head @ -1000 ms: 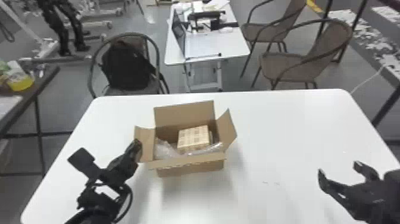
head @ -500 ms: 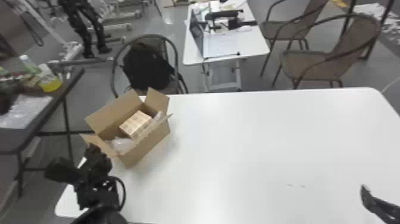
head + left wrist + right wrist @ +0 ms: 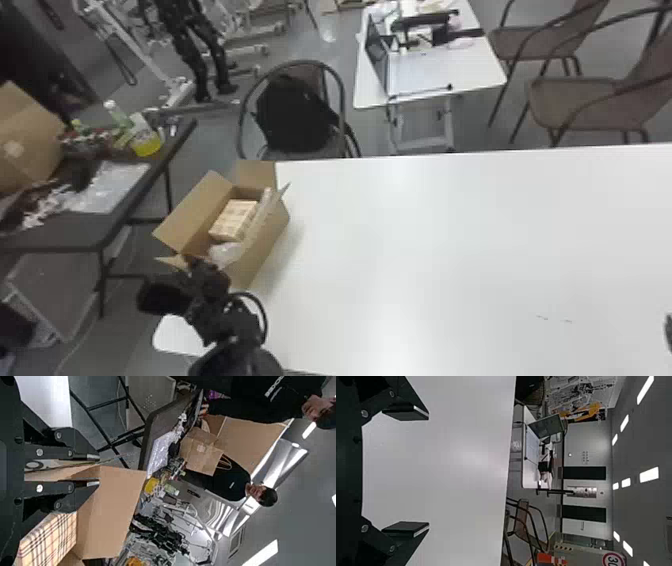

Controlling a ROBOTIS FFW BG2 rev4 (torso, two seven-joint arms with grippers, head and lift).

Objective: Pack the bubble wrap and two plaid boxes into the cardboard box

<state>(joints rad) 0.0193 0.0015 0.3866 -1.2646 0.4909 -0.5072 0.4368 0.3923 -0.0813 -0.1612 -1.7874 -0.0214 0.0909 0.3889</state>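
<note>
The cardboard box (image 3: 263, 246) stands with its flaps up at the left end of the white table. Inside lie a plaid box (image 3: 234, 220) and clear bubble wrap (image 3: 225, 253); whether a second plaid box is beneath cannot be told. My left gripper (image 3: 200, 264) is at the box's near left flap. In the left wrist view, my left gripper (image 3: 99, 470) is opening at that cardboard flap, with the plaid box (image 3: 51, 537) beside it. My right gripper (image 3: 668, 327) is at the head view's right edge; in the right wrist view, my right gripper (image 3: 429, 471) stands open over bare tabletop.
A dark side table (image 3: 65, 231) holding bottles, a plastic sheet (image 3: 111, 186) and a large carton (image 3: 27, 137) stands left of the box. Behind the white table (image 3: 450, 240) is a chair with a black bag (image 3: 295, 115). People are beyond the side table.
The cardboard box has moved left across the table and turned at an angle, with my left gripper staying at its flap. The head view has swung left, and my right gripper has slid toward its right edge.
</note>
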